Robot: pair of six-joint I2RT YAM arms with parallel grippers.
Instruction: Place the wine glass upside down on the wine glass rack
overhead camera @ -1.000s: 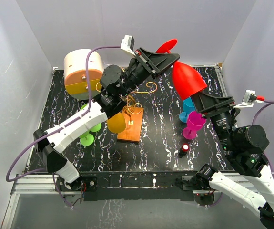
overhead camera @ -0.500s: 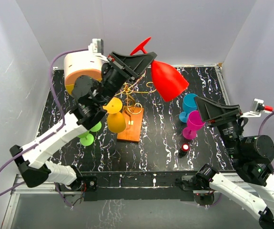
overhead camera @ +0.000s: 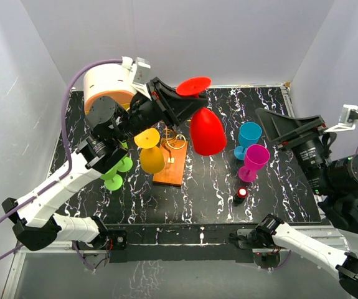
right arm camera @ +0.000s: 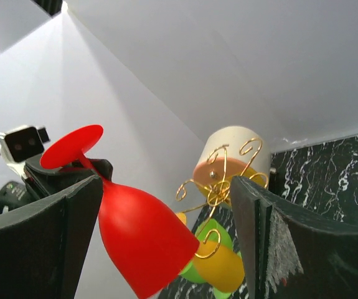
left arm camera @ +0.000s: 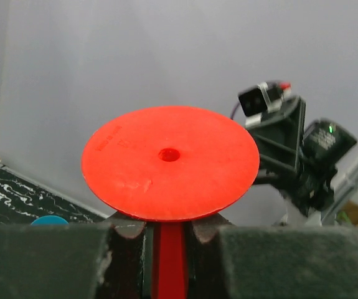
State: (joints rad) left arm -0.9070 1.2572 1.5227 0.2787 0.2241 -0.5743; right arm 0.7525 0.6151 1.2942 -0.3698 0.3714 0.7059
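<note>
Working table: you are working over a black tabletop with white marble veining (overhead camera: 216, 187).
Left arm: you are clamping the left gripper (overhead camera: 190, 104) on the stem of the red plastic wine glass (overhead camera: 207, 132), with its fingers (left arm camera: 200, 240) pressing just under the round foot.
Right arm: you are holding the right gripper (overhead camera: 267, 121) raised at the right side, jaws standing wide apart with nothing between them.
Drum box: the cream-and-orange drum-shaped box (overhead camera: 104, 84) is sitting at the far left corner.
Rack: the gold wire wine glass rack on its flat orange base (overhead camera: 171, 165) is standing mid-table.
Red glass: it is hanging in the air upside down, foot up and bowl down, just right of the rack's scroll arms and not on them.
Other glasses: a yellow glass (overhead camera: 152, 159) is sitting foot-up at the rack's left. Lime green glasses (overhead camera: 113, 180) are showing partly under the left arm. A teal glass (overhead camera: 249, 134) and a magenta glass (overhead camera: 255, 159) are standing together on the right.
Small item: a black piece with a red top (overhead camera: 241, 194) is lying near the magenta glass.
</note>
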